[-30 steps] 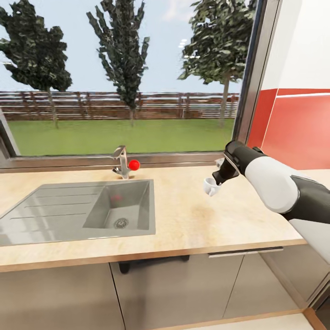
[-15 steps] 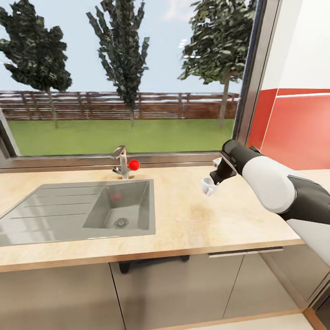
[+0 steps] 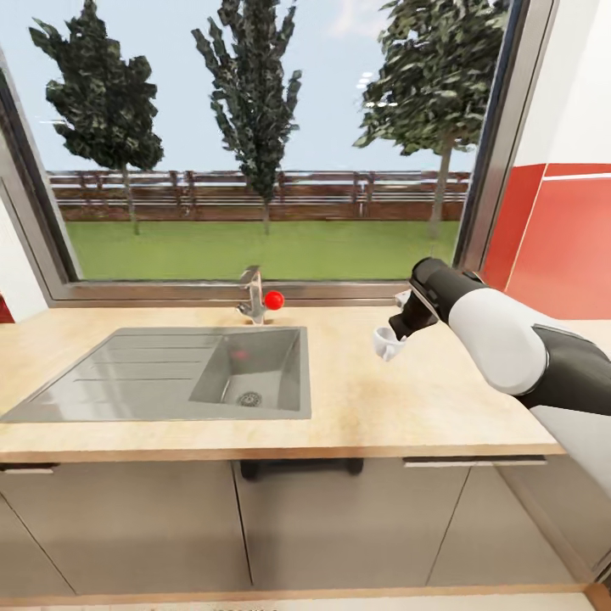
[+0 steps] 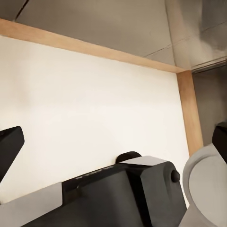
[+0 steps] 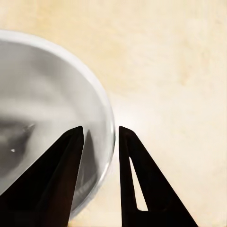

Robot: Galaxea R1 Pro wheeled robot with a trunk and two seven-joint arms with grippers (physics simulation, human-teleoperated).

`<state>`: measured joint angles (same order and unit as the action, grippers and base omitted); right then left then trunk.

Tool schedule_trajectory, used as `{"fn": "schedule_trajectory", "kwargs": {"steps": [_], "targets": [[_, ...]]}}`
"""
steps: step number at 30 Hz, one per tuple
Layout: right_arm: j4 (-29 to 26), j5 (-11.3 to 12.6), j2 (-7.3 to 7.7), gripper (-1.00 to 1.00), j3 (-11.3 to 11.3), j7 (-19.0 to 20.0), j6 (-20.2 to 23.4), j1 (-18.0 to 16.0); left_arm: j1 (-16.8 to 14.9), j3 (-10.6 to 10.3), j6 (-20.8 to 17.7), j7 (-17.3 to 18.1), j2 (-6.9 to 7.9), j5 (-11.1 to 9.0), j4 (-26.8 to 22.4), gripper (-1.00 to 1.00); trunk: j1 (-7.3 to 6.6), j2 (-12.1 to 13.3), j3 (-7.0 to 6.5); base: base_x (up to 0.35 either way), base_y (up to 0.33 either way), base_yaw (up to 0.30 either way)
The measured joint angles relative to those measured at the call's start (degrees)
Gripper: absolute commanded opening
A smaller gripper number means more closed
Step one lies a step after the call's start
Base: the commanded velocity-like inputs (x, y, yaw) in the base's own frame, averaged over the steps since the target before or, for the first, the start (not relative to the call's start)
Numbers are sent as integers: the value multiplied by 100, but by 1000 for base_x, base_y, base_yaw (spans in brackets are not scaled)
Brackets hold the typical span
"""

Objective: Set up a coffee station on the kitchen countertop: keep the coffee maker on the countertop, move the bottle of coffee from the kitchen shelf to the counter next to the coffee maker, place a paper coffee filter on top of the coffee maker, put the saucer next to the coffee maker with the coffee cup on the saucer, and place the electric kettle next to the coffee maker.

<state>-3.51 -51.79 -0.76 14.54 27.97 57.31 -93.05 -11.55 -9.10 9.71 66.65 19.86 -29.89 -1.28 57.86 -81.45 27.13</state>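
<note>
My right gripper (image 3: 394,333) is shut on the coffee cup (image 3: 384,344), a tiny white cup held tilted just above the light tan kitchen countertop (image 3: 382,407), right of the sink. In the right wrist view the gripper (image 5: 99,137) has its two black fingers clamped on the cup's white rim (image 5: 109,124), one finger inside and one outside, with the countertop (image 5: 179,71) beneath. In the left wrist view my left gripper (image 4: 113,142) is open, its black fingertips (image 4: 9,146) far apart, nothing between them, hanging low over a pale floor (image 4: 94,94).
A grey steel sink (image 3: 127,373) with a drainboard is set into the countertop, with a faucet (image 3: 253,297) and red knob (image 3: 273,299) behind it under a large window. A red wall (image 3: 568,246) stands at the right. Grey cabinet fronts (image 3: 339,526) lie below the counter edge.
The right gripper rose slightly with the cup still held. The whole picture then shifted right and widened, so the camera moved; the sink and faucet stayed put.
</note>
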Motion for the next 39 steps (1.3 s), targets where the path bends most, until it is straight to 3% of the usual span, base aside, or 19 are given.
{"fn": "schedule_trajectory", "kwargs": {"steps": [21, 38, 39], "targets": [[1, 0, -11, -100, 2, 0, -5, 3, 0, 1, 0, 0, 0, 0, 0, 100, 0, 0, 0, -5, 0, 271], [1, 0, -12, -100, 2, 0, -6, 4, 0, 1, 0, 0, 5, 0, -1, 100, 1, 0, 0, -241, 0, 174], [2, 18, -63, -100, 20, 3, -3, 7, 0, 1, 0, 0, 8, 0, 0, 100, 0, 0, 0, -13, 0, 268]]}}
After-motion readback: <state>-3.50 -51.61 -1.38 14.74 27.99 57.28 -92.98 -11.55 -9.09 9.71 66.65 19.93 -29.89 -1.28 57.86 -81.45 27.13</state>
